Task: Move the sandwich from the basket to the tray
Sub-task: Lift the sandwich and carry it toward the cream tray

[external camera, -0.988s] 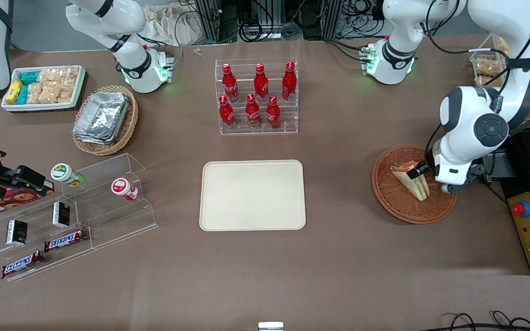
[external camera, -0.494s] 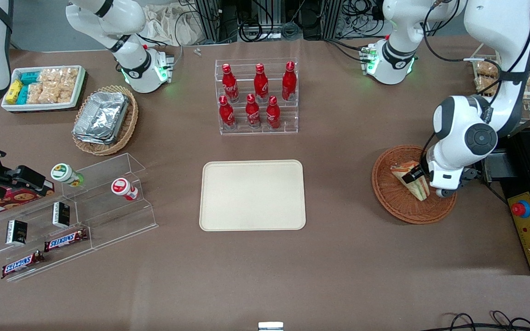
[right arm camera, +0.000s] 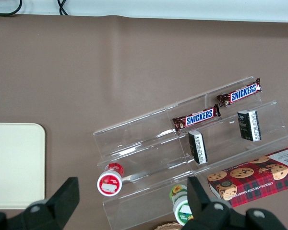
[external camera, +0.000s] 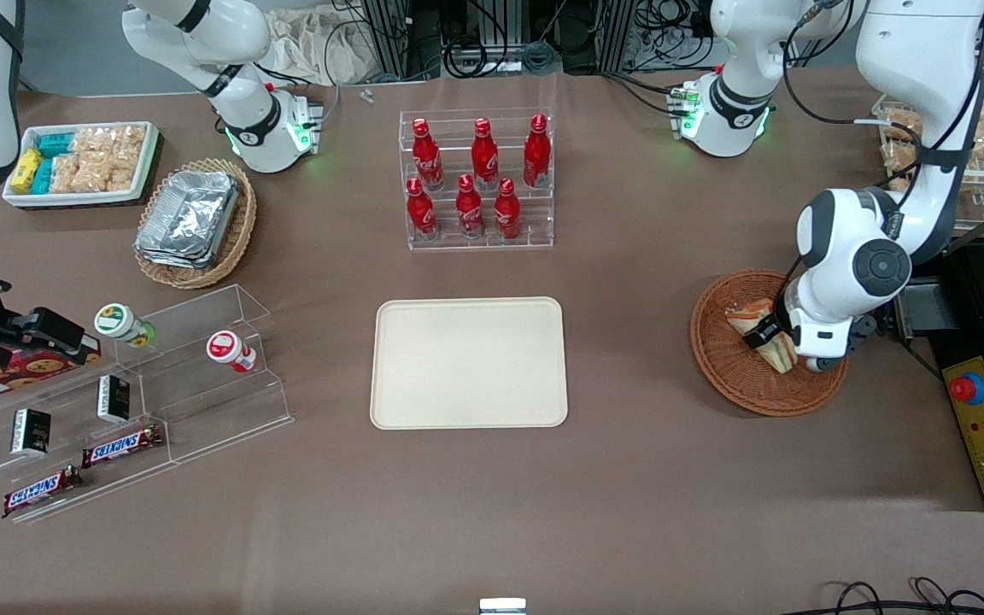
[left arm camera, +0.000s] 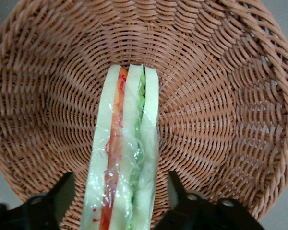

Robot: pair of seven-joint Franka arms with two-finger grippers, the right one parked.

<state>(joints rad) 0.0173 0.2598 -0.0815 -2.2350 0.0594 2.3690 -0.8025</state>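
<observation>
Brown table (external camera: 646,478) — gripper (left arm camera: 121,201) straddling sandwich (left arm camera: 127,158) in basket (left arm camera: 221,110).

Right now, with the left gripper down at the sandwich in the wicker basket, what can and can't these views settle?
- Gripper contact: in the left wrist view the fingers flank the sandwich with gaps; fingertips are in view.
- Front view: the arm's wrist covers part of the sandwich and the basket.
- Whether the sandwich rests on the basket or is lifted: it still rests on the basket.
- Tray: fully visible.
</observation>
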